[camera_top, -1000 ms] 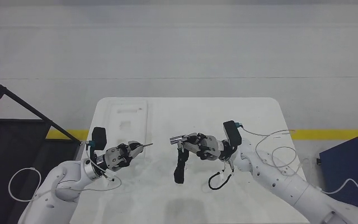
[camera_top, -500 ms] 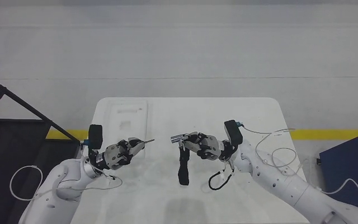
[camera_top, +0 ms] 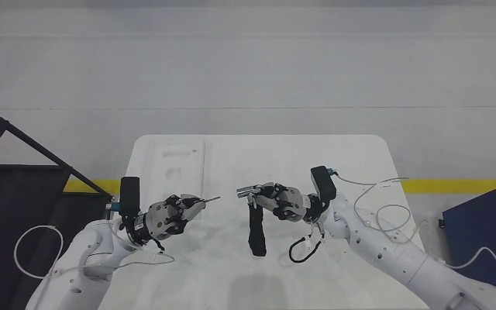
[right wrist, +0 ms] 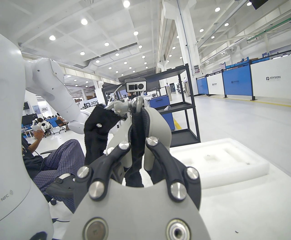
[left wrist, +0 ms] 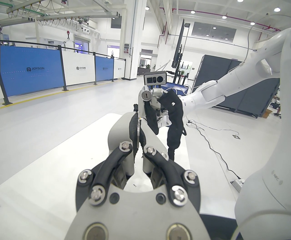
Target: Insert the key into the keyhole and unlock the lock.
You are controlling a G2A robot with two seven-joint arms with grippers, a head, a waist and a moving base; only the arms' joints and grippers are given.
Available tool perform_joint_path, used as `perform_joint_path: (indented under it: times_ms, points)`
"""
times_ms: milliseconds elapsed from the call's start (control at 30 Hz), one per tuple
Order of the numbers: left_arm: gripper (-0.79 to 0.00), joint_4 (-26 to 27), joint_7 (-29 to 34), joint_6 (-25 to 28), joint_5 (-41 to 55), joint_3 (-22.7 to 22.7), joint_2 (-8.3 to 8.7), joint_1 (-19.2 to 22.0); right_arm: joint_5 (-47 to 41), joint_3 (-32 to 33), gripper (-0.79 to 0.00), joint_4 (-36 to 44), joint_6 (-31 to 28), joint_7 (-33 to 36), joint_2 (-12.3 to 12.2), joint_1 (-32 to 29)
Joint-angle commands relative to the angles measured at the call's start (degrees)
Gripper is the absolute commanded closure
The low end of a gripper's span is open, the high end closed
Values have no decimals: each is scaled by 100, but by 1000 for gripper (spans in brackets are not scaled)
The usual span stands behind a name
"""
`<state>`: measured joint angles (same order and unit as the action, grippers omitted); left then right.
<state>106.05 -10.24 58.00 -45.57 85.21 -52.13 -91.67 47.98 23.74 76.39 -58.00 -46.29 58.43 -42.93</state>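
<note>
The left gripper pinches the thin silver key; the right gripper grips the round silver lock — near, not touching. The tip should go straight at the keyhole — slowly.

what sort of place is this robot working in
Most likely a large factory hall or robot test floor: a high ceiling with rows of round lights, blue and white barrier panels fencing off a wide pale floor, and a black metal rack beyond the white table.
</note>
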Motion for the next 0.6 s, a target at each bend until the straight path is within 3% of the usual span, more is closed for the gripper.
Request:
perform_joint_path:
  times_ms: [0, 333, 467, 567]
  points:
    - [0, 0, -1, 0, -1, 0, 0, 0, 0, 0, 0, 0, 0, 0, 0, 0]
    - [0, 5, -8, -28, 21, -4, -3, -2, 0, 0, 0, 0, 0, 0, 0, 0]
    - [0, 73, -293, -205, 458, -27, -49, 52, 0, 0, 0, 0, 0, 0, 0, 0]
    - [0, 21, -528, 0, 865, -107, -81, 74, 0, 0, 0, 0, 0, 0, 0, 0]
